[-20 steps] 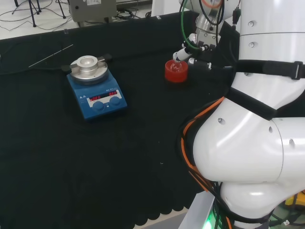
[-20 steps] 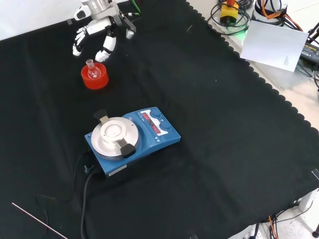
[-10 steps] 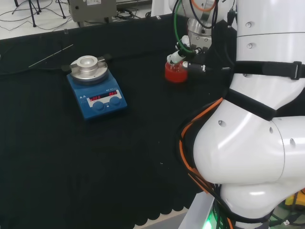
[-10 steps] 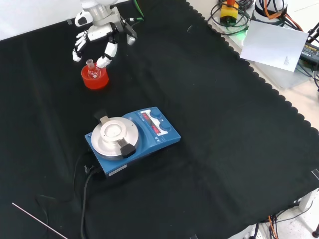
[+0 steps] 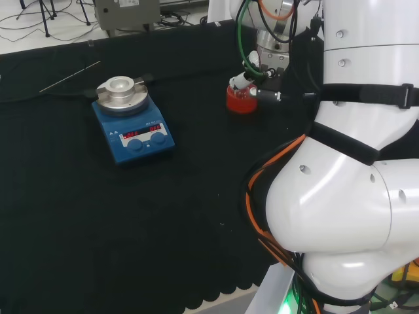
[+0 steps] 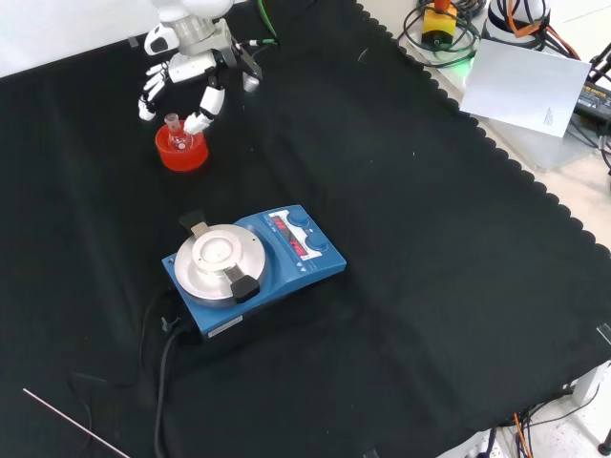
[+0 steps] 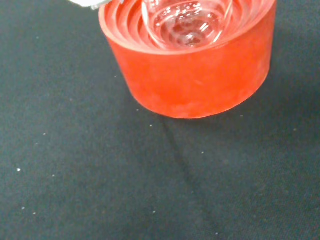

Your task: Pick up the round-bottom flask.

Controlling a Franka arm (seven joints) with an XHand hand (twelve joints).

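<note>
In the head view you have the hand (image 5: 256, 57) down at the red ribbed stand (image 5: 241, 99), which sits on the black surface (image 5: 131, 216) well to the right of the blue hotplate stirrer (image 5: 131, 127); the flask itself is hard to make out here, so judge the grasp from the other views. In the front view the round-bottom flask (image 6: 176, 136) is seated in the stand at the far left, neck upright, so the pick-up is not done: you are at the approach, with closing and lifting left to do. There the fingers (image 6: 207, 103) are spread wide and hang around the neck, one fingertip just right of it and another (image 6: 147, 103) to its left and farther off, holding nothing; whether any fingertip touches the glass you cannot tell. In the wrist view the clear bulb sits in the stand's ribbed hollow, with a blurred pale bit of the hand just beside the rim.
</note>
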